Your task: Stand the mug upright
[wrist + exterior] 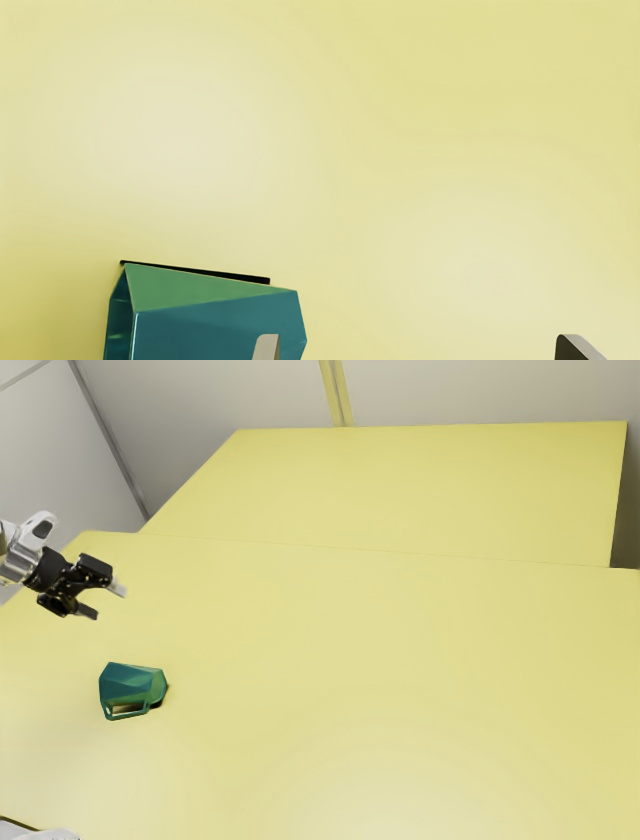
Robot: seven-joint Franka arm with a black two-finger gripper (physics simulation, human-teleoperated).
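The mug of blue-green, glossy and faceted material [131, 681] was lying on its side on the wide yellow desk [380, 690], much closer to the desk's edge at the exterior view's left than to the one at its right. Its angular handle [128, 714] pointed away from the gripper [105, 603]. So the mug was not upright, and the turning was left to do.

The gripper was empty, with its two fingers standing wide apart. In the exterior view it was clear of the mug; in the wrist view one fingertip [267, 347] passed in front of the mug's wall, but the mug was not between both fingers.

The mug was probably rather light and stiff, of ceramic or hard plastic; which one, the pictures did not tell. Its shiny wall could be slippery, and the slanting facets could make it roll or twist if only an edge was pinched. A hold across two opposite sides of the body seemed the safest, with enough room to turn it onto its base; the thin handle looked like a weaker place to take. As a container, it showed an open end in the wrist view, dark inside, and whether it held something could not be told.
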